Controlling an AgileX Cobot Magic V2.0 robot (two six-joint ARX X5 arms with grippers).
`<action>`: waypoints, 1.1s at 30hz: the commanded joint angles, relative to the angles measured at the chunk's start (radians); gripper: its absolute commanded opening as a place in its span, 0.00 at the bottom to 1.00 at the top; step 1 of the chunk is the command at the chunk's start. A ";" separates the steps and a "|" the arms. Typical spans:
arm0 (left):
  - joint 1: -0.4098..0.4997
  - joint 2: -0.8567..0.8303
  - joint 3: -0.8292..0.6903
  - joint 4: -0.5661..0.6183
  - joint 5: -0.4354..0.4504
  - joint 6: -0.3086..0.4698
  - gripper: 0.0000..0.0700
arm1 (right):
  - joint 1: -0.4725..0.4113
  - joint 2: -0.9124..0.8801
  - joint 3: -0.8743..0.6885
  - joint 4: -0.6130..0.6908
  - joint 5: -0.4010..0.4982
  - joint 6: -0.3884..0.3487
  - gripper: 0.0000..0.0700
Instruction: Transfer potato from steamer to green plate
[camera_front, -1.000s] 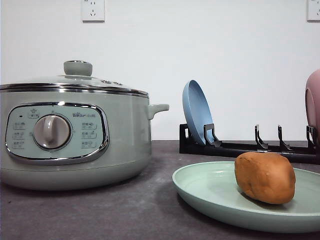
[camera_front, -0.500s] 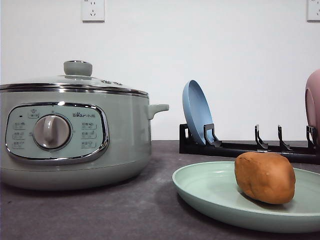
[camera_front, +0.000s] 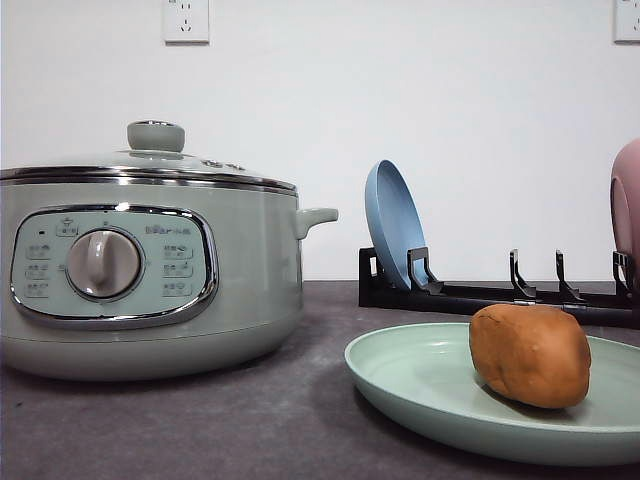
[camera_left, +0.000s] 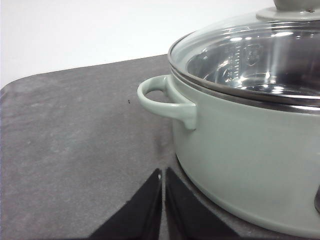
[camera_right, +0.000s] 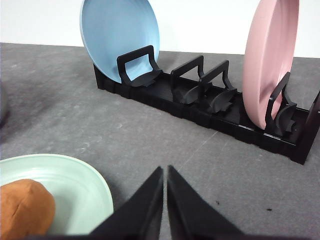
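Dark grey counter (camera_front: 200, 420) before a white wall in the front view: the lumpy orange-brown potato (camera_front: 530, 355) already lies in the wide pale mint-green plate (camera_front: 420, 375) near the front edge, beside the lidded round sage-green steamer (camera_front: 150, 270), so the transfer looks finished and nothing more seems called for. Left wrist view: the left gripper (camera_left: 163, 200) is pinched closed and empty, just beside the steamer's wall. Right wrist view: the right gripper (camera_right: 165, 197) is likewise closed on nothing beside the plate's rim, with a black dish rack (camera_right: 200, 107) holding a blue plate (camera_right: 120, 37) and a pink plate (camera_right: 267, 60) behind, obstructing nothing.
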 joint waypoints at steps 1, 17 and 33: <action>0.002 -0.002 -0.021 -0.007 -0.001 -0.003 0.00 | 0.002 -0.002 -0.004 0.001 0.000 -0.007 0.00; 0.002 -0.002 -0.021 -0.007 -0.001 -0.003 0.00 | 0.002 -0.002 -0.004 0.001 0.000 -0.007 0.00; 0.002 -0.002 -0.021 -0.007 -0.001 -0.003 0.00 | 0.002 -0.002 -0.004 0.001 0.000 -0.007 0.00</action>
